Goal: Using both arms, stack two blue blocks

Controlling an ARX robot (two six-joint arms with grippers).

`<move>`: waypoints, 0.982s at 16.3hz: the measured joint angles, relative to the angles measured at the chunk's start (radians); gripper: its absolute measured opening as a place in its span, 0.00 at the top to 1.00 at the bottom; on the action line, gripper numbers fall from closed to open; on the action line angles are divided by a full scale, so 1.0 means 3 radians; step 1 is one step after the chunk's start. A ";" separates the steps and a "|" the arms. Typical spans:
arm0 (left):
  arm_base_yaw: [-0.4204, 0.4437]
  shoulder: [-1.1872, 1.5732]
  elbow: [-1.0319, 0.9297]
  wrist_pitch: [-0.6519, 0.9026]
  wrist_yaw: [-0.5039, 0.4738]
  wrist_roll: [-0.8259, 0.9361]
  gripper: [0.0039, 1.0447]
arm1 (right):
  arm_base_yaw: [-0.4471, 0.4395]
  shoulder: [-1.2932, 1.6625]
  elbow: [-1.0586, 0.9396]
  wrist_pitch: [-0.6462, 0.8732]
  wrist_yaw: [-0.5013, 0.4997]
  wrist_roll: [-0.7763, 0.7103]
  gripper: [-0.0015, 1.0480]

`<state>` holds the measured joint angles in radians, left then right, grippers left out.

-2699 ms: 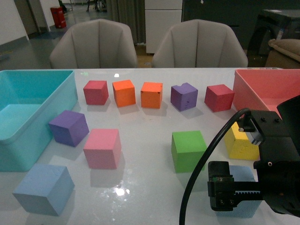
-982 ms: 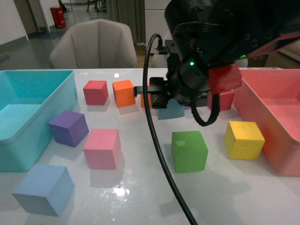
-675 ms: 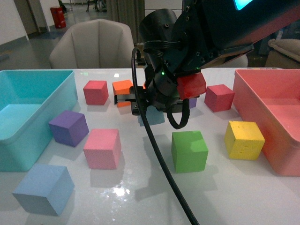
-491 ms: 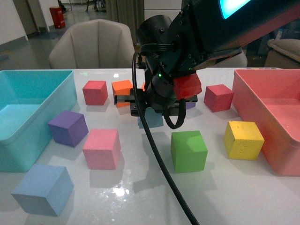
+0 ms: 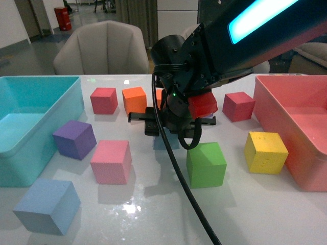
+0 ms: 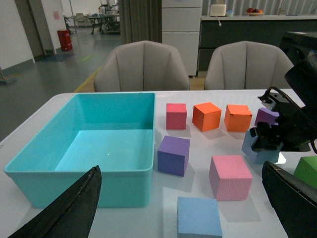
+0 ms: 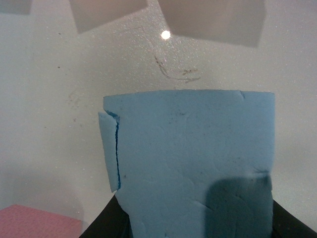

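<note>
One pale blue block rests on the white table at the front left; in the left wrist view it lies between my open fingers. My left gripper is open and empty, above and short of this block. My right gripper is shut on the second blue block, holding it just above the table's middle, between the pink and green cubes. This block also shows in the left wrist view and fills the right wrist view, where the right gripper clamps its near end. The left arm is not in the front view.
A turquoise bin stands at the left and a pink bin at the right. Purple, pink, green and yellow cubes lie mid-table. Red, orange and crimson cubes line the back.
My right arm has lifted the blue block from the front right and carried it left to the table's middle. In the last half second it sank a little.
</note>
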<state>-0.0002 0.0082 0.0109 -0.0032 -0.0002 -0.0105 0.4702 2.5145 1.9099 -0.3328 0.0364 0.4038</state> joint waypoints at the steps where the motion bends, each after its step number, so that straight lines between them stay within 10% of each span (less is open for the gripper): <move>1: 0.0000 0.0000 0.0000 0.0000 0.0001 0.0000 0.06 | 0.0000 0.0022 0.0014 -0.0032 0.0001 0.0014 0.60; 8: 0.0000 0.0000 0.0000 0.0000 0.0001 0.0000 0.06 | 0.0001 0.0037 0.0025 0.0009 0.0005 0.0048 0.04; 16: 0.0000 0.0000 0.0000 0.0000 0.0001 0.0000 0.06 | 0.0004 -0.1275 -0.1214 0.1080 0.0191 0.0061 0.06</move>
<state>-0.0002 0.0082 0.0109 -0.0032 0.0002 -0.0105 0.4713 2.1319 1.5455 -0.0090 0.0937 0.4221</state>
